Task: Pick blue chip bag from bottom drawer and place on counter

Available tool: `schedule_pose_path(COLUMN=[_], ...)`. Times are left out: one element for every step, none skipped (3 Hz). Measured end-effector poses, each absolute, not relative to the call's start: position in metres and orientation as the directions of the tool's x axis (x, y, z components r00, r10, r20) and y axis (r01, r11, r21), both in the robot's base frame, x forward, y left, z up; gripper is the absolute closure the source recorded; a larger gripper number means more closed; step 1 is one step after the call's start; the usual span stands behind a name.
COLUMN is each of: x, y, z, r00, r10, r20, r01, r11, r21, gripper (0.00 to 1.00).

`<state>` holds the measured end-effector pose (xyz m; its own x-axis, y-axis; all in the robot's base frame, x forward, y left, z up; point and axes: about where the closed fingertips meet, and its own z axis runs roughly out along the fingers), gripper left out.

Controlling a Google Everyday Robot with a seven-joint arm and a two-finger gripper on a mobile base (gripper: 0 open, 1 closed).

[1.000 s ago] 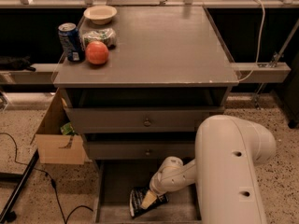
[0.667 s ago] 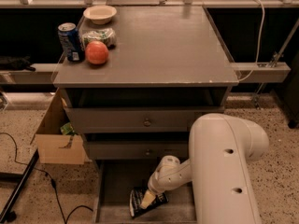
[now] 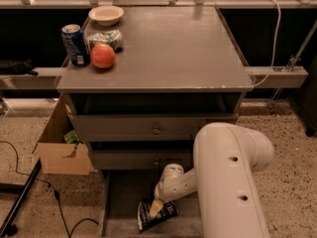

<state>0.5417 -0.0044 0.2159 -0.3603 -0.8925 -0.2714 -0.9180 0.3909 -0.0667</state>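
Note:
The blue chip bag (image 3: 157, 214) lies flat on the floor of the open bottom drawer (image 3: 121, 197), dark navy with white lettering. My gripper (image 3: 156, 207) reaches down into the drawer from the big white arm (image 3: 228, 182) and sits right on top of the bag. The counter (image 3: 168, 48) is the flat grey top of the cabinet above.
On the counter's far left stand a blue soda can (image 3: 75, 44), a greenish-white packet (image 3: 105, 37), a red apple (image 3: 102, 56) and a white bowl (image 3: 106, 15). Two upper drawers with knobs (image 3: 156, 130) overhang the bottom drawer. A cardboard box (image 3: 62, 145) sits on the floor at left.
The arm has shifted slightly left and the gripper has settled lower onto the bag. The bag lies in the same place.

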Motion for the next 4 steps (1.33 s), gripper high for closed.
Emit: schedule_pose_path(x=[0.541,0.520,0.502,0.512], y=[-0.004,-0.010,-0.012,0.002], z=[0.216,0.205,0.184,0.160], r00=[-0.362,-0.385,-0.408,-0.399], r10=[-0.892,-0.886,-0.886,-0.892], r20=[-0.272,-0.260,-0.219,-0.214], r01=[-0.918,-0.915,-0.910,-0.914], r11=[0.392,0.404,0.412,0.406], r21=[-0.065,-0.020,0.029,0.015], gripper=[0.00,0.00,0.00,0.00])
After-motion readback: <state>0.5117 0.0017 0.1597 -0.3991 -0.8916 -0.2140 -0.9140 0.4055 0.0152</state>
